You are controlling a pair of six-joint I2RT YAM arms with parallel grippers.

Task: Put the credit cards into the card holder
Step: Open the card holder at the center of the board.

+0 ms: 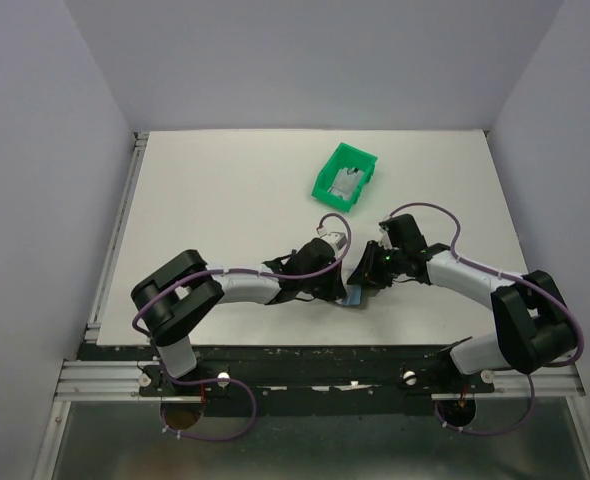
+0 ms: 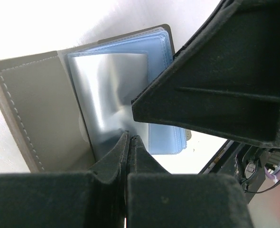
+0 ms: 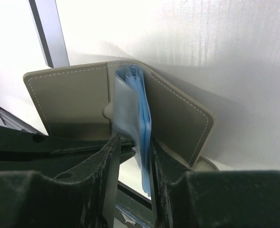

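Observation:
The card holder (image 1: 353,296) stands open between my two grippers, near the table's front edge. Its grey-brown cover (image 2: 35,109) is spread wide, and light blue sleeves (image 3: 142,109) fan out inside. My left gripper (image 2: 129,137) is shut on the lower edge of a silvery clear sleeve (image 2: 111,90). My right gripper (image 3: 134,142) straddles the blue sleeves with its jaws apart, and there is a gap on the left side. In the top view the left gripper (image 1: 341,284) and right gripper (image 1: 367,270) almost touch. Whitish credit cards (image 1: 347,184) lie in the green bin.
The green plastic bin (image 1: 327,186) sits at the middle back of the white table. Grey walls close in the left, right and far sides. A black rail (image 1: 315,355) runs along the near edge by the arm bases.

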